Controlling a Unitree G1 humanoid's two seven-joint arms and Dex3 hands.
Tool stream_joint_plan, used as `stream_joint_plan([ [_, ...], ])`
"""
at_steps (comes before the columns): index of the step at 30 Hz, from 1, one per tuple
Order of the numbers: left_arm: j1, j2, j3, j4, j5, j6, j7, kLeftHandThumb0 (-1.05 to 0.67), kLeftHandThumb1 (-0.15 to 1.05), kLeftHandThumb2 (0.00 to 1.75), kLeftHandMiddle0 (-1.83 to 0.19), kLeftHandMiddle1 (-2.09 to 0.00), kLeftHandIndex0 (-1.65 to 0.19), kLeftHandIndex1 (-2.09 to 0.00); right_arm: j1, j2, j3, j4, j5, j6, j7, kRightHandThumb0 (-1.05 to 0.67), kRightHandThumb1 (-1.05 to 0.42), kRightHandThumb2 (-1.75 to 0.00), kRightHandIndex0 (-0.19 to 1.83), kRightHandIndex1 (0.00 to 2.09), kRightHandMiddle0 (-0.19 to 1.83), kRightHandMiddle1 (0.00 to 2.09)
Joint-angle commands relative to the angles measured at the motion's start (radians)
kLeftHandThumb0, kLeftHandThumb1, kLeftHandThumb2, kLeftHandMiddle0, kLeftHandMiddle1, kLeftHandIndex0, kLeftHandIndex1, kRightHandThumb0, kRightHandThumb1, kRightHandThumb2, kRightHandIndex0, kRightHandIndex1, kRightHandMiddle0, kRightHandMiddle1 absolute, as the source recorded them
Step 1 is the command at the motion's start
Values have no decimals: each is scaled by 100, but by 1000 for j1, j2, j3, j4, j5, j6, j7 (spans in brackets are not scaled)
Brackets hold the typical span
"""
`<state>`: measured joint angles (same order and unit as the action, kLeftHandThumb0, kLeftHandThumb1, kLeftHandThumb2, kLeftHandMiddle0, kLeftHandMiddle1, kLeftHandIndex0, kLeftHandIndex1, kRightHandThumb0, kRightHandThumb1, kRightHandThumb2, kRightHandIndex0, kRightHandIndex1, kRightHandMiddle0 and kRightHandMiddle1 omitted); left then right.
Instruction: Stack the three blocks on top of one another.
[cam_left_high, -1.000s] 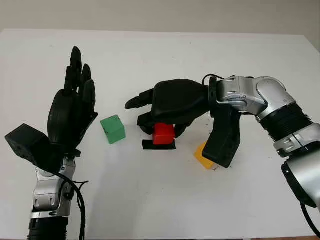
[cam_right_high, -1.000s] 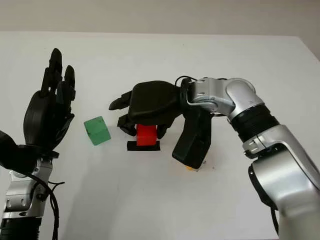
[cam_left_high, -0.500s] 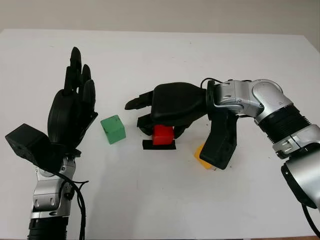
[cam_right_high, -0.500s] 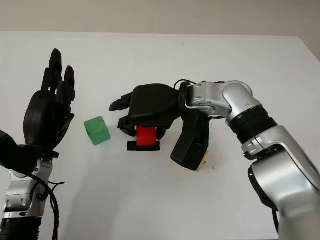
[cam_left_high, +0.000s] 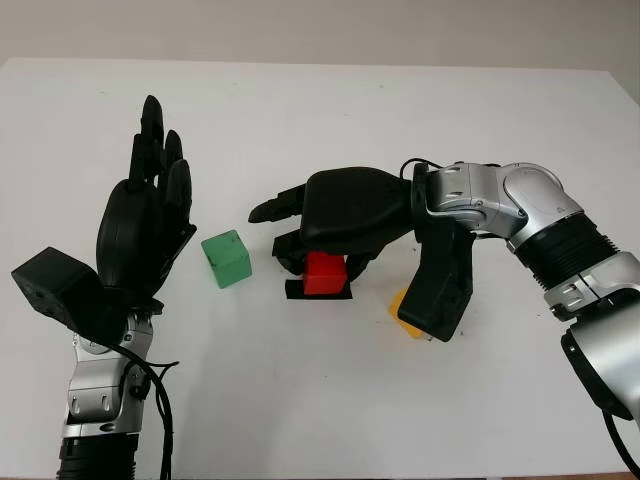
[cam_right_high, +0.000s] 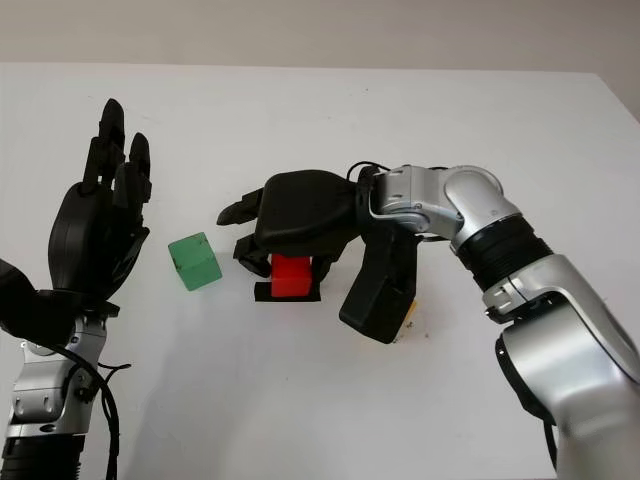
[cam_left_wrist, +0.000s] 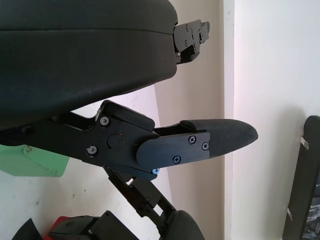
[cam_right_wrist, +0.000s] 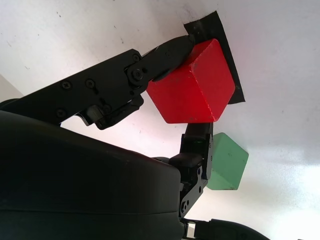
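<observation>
Where the black tape patch (cam_left_high: 318, 291) marks the white table (cam_left_high: 320, 400), the red block (cam_left_high: 325, 273) is held just above it: a glossy cube with worn edges. The right hand (cam_left_high: 345, 212) arches over it, fingers (cam_right_wrist: 165, 54) pinching its sides. Green block (cam_left_high: 226, 258) lies just to its left, apart. Yellow block (cam_left_high: 400, 308) is mostly hidden behind the right wrist, one corner visible. Left hand (cam_left_high: 140, 225) is open, raised upright left of the green block, holding nothing.
</observation>
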<state>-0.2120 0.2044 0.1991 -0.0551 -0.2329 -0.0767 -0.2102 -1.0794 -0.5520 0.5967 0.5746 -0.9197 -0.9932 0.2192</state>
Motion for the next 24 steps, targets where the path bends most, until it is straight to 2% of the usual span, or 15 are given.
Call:
stream_joint_plan([
  [1,17,-5,-3,-19,5,-6,6,-77,105,54,19,0,19,0,7,3,-1,-11,7,2,-1,-44,-91,-5,28,6,45,146],
  [17,20,-2,-2,-26,5,-7,3,-76,105,55,19,0,19,0,14,12,-3,14,35,-7,9,-41,-92,-5,26,5,42,150],
  [21,22,-3,-3,-30,12,-5,8,-76,105,56,19,0,19,0,13,7,-6,8,50,5,46,-43,-94,-6,18,2,31,146],
  [24,22,-4,-3,-24,14,-8,8,-76,105,55,19,0,19,0,10,0,-17,14,85,7,75,-56,-91,-5,6,3,16,95],
])
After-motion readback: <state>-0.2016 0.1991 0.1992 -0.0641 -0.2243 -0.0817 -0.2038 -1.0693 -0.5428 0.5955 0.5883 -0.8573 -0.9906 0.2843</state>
